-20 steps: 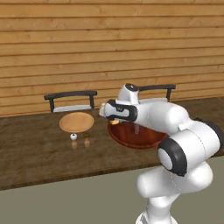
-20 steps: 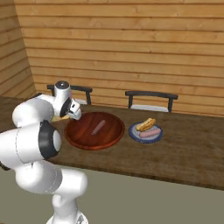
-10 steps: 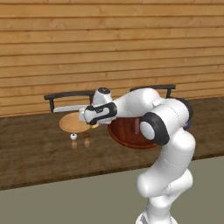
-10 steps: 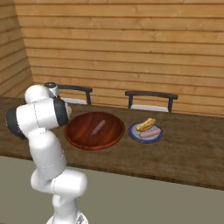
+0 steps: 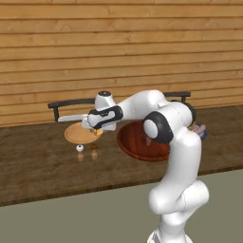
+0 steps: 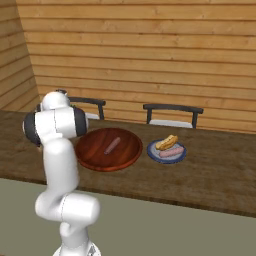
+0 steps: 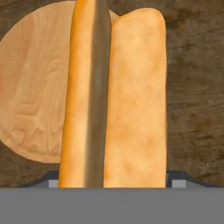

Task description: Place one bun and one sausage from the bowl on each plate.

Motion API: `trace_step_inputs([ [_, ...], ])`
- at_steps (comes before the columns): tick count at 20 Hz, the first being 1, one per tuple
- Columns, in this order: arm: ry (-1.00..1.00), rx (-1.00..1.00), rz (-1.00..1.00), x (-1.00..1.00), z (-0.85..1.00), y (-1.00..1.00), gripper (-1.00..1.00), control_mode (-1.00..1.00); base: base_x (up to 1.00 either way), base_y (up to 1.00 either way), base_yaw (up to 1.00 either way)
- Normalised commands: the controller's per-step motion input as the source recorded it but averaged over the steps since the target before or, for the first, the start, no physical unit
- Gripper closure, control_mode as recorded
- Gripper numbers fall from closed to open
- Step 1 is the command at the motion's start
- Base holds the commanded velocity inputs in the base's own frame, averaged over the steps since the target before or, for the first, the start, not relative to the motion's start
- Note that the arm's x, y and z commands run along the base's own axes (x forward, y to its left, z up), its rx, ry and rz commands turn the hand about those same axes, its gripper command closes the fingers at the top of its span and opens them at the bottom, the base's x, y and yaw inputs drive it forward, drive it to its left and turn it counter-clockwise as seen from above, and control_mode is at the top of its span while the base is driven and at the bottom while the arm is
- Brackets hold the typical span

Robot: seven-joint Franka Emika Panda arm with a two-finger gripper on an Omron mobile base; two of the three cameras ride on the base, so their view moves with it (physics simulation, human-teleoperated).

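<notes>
Step in hand: carrying 2nd bun (image 7: 116,100) to the tan plate (image 5: 78,134). Gripper (image 5: 96,131) hangs at that plate's right edge, jaws pinching the bun, prob. not yet centred. Next: shift further over plate, lower, release. Count: 2 plates, blue-grey plate (image 6: 166,151) already has 1 bun + 1 sausage; bowl (image 6: 108,148) holds 1 sausage (image 6: 112,145); 2 small shakers (image 5: 80,148).

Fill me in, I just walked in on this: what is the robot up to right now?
The arm is carrying a bun in its gripper over the tan plate, which has no food on it yet. The blue plate already holds a bun and a sausage. One sausage is left in the dark wooden bowl, so the tan plate needs both items.
</notes>
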Motion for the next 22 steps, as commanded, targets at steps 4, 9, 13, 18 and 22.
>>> trace_step_inputs([
  [4,0.00,-0.01,-0.02,0.51,-0.23,0.21,1.00,-1.00,0.00,0.00,0.00],
  [9,0.00,0.00,-0.03,0.44,-0.29,0.38,1.00,-1.00,0.00,0.00,0.00],
  [13,0.00,-0.01,0.00,0.37,-0.20,0.31,-1.00,-1.00,0.00,0.00,0.00],
  [18,0.00,0.00,0.00,-0.04,-0.01,0.02,-1.00,-1.00,0.00,0.00,0.00],
  [22,-0.02,0.00,0.00,-0.48,0.00,-0.11,-1.00,-1.00,0.00,0.00,0.00],
])
